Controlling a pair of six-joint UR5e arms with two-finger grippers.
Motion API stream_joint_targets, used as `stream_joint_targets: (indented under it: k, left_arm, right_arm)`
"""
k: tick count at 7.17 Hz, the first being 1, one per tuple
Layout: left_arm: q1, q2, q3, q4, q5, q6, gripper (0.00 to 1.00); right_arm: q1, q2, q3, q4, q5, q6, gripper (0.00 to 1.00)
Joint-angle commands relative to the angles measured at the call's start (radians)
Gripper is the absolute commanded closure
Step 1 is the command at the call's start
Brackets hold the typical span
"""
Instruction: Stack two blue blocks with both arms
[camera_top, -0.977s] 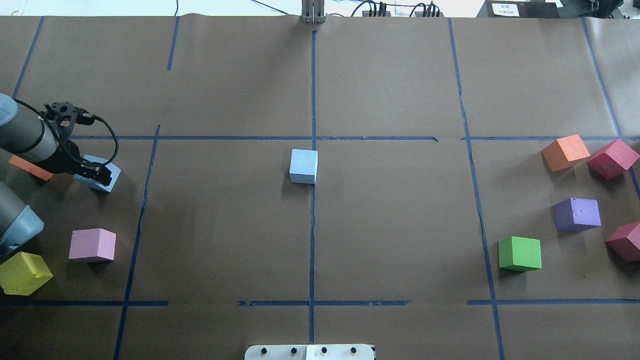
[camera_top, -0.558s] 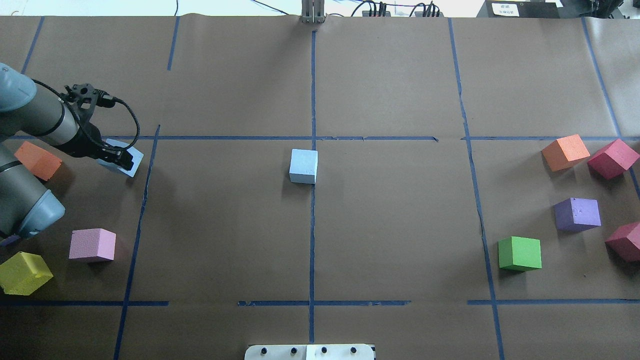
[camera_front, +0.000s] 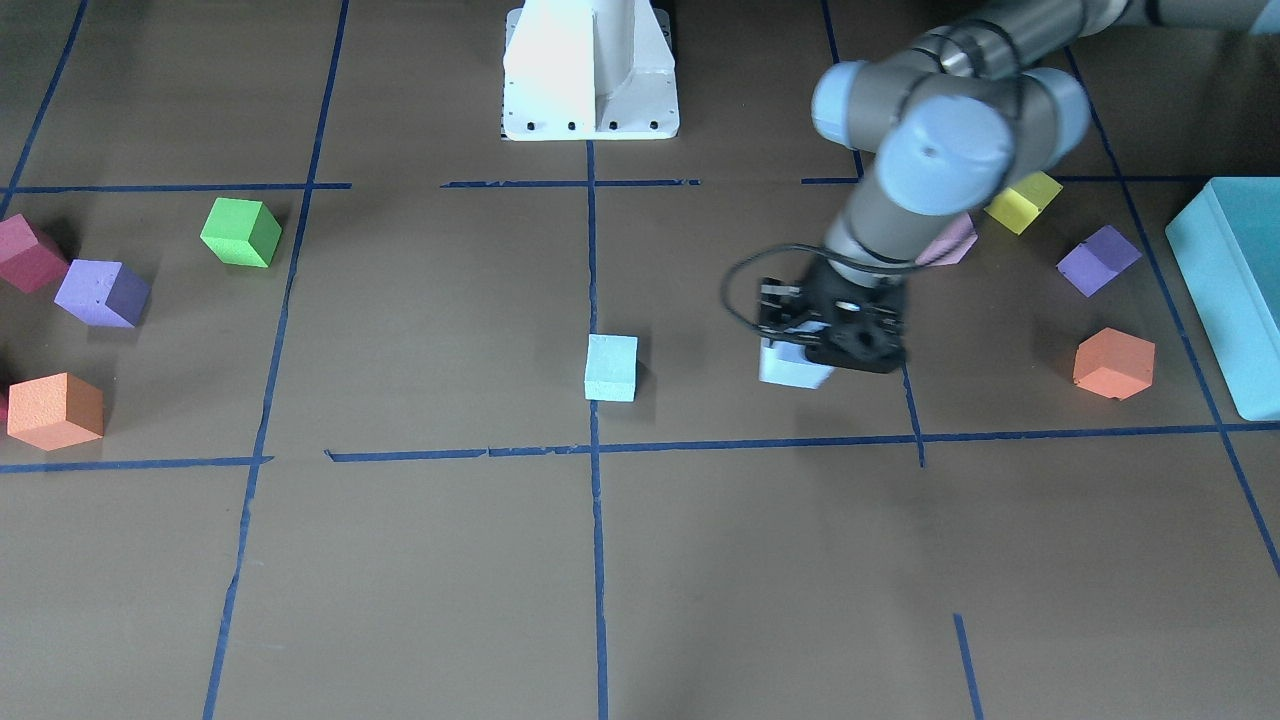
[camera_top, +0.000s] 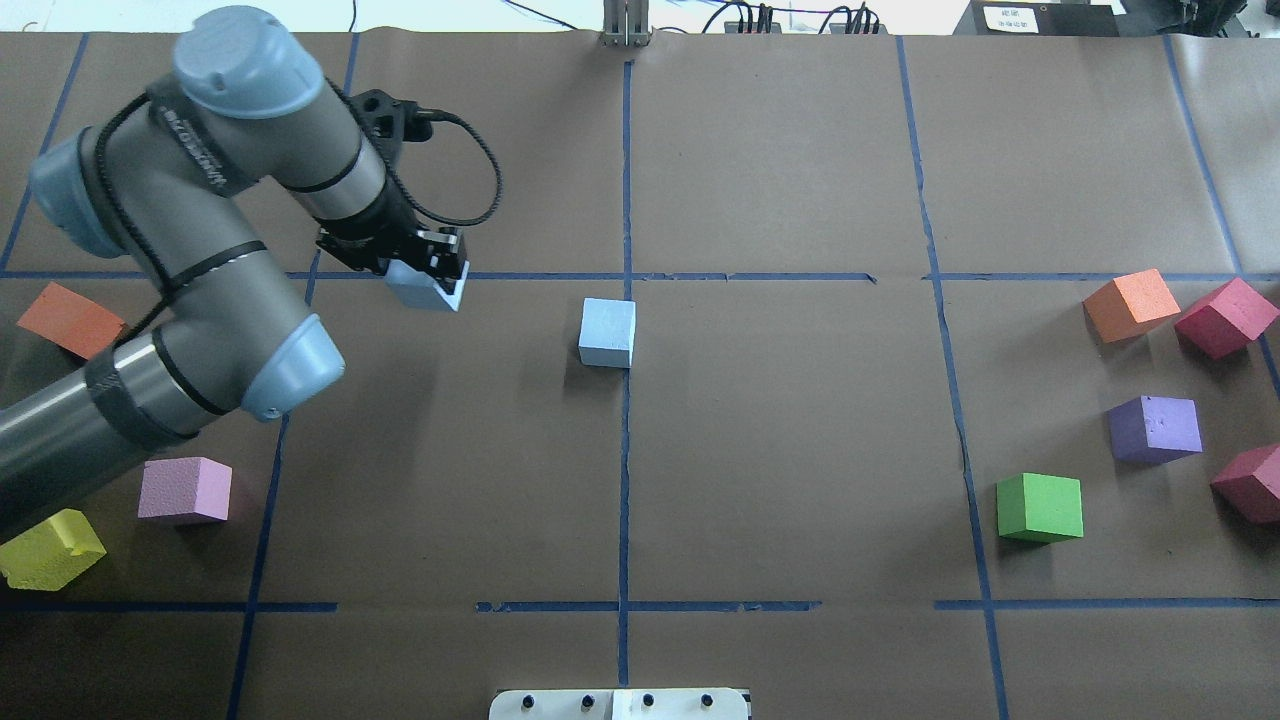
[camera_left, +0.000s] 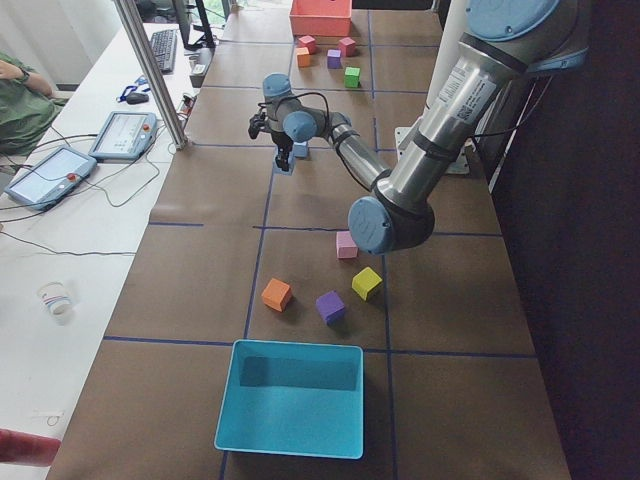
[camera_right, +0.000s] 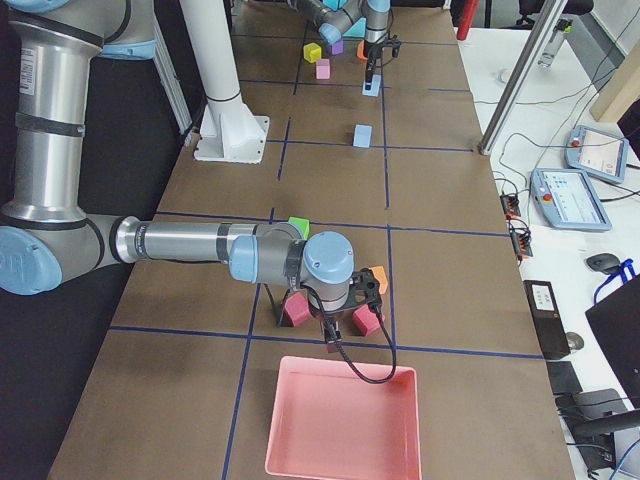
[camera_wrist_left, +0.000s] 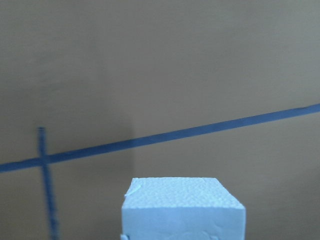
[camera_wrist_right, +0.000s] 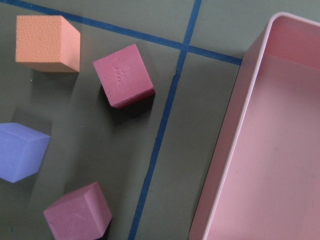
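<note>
Blue carried block (camera_top: 412, 288), clamped in left hand (camera_top: 432, 274), near resting block (camera_top: 607, 332); pink cube (camera_top: 185, 490) farther.

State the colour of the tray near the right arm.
The tray is pink, clearest in exterior right view.

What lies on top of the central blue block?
Nothing. The central blue block shows its whole top, bare; underside hidden. The other blue block is apart, in the left gripper.
</note>
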Motion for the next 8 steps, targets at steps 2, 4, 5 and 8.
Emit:
stream_joint_targets:
  k: [2, 4, 5, 8]
  left_arm:
    - [0.130, -0.234, 0.175, 0.009, 0.117, -0.137, 0.41]
    - [0.176, -0.248, 0.208, 0.009, 0.160, -0.136, 0.40]
    - [0.178, -0.255, 0.210, 0.007, 0.161, -0.135, 0.39]
    - [0.175, -0.261, 0.228, 0.010, 0.162, -0.128, 0.39]
  right_arm:
    - [0.000, 0.000, -0.001, 0.000, 0.001, 0.003, 0.00]
    - [0.000, 0.000, -0.001, 0.000, 0.001, 0.003, 0.00]
    - [0.000, 0.001, -0.001, 0.000, 0.003, 0.003, 0.00]
    - [0.000, 0.003, -0.001, 0.000, 0.003, 0.003, 0.00]
